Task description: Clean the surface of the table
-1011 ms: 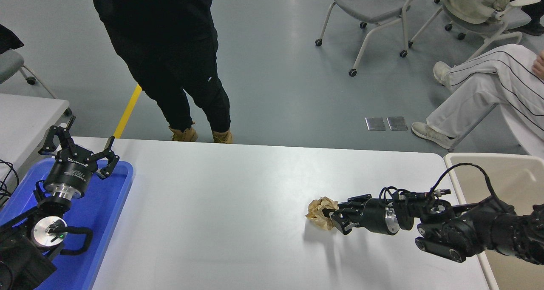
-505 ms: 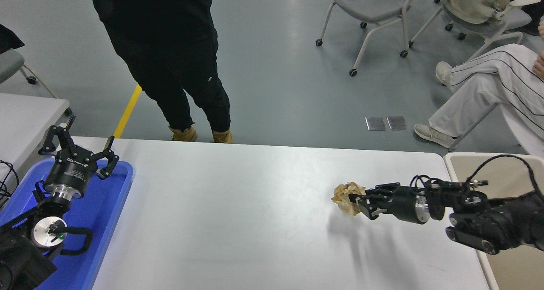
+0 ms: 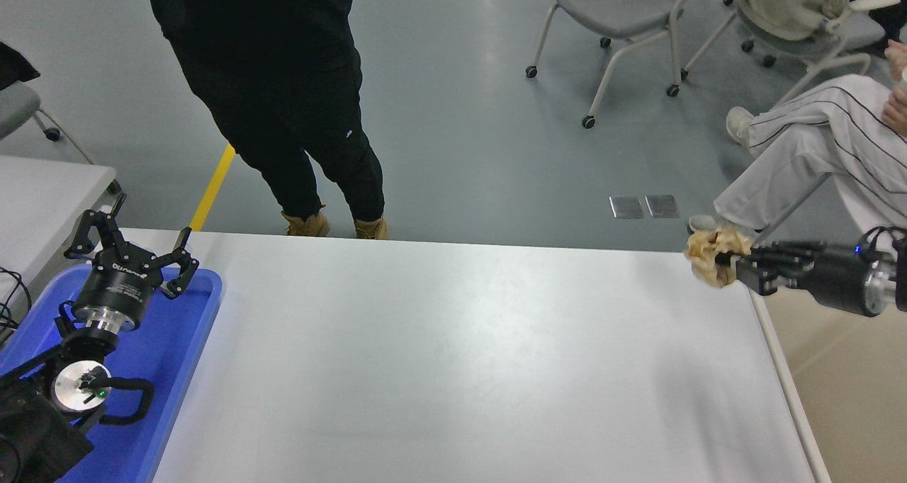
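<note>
Table surface, glossy white, rounded corners

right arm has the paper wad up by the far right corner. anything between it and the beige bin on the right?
Nothing visible. The right gripper holds the crumpled paper lifted above the table surface at its far right corner, and the beige bin lies open right beside that edge. The left gripper is parked far left.
</note>
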Available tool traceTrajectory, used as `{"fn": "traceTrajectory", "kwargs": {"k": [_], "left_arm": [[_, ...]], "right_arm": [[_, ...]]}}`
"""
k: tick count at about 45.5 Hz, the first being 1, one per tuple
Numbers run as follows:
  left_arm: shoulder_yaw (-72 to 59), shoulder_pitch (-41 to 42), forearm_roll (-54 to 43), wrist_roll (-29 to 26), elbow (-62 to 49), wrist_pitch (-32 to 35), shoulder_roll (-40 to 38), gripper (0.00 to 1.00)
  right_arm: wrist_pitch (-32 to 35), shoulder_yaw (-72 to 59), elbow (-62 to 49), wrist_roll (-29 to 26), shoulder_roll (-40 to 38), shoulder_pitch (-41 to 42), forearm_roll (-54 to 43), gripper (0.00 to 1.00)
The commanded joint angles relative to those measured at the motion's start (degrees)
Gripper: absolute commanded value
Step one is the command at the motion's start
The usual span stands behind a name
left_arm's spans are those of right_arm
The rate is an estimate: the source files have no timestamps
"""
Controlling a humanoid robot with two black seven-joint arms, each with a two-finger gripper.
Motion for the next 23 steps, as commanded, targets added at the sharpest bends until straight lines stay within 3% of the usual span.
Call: {"fn": "traceTrajectory", "kwargs": {"k": [1, 12, 23], "left_arm": [[0.0, -0.09, 0.0, 0.0, 0.0, 0.0, 0.0, 1.0], [0.0, 0.0, 0.0, 0.0, 0.0, 0.0, 0.0, 1.0], [0.0, 0.0, 0.0, 0.0, 0.0, 0.0, 0.0, 1.0]], "right_arm": [[6.39, 0.01, 1.03, 2.61, -7.33, 7.79, -0.04, 0.0], [9.03, 0.01, 0.76, 2.88, -9.09, 10.43, 0.05, 0.0], [9.03, 0.01, -4.68, 2.88, -8.65, 7.1, 1.1, 0.0]]}}
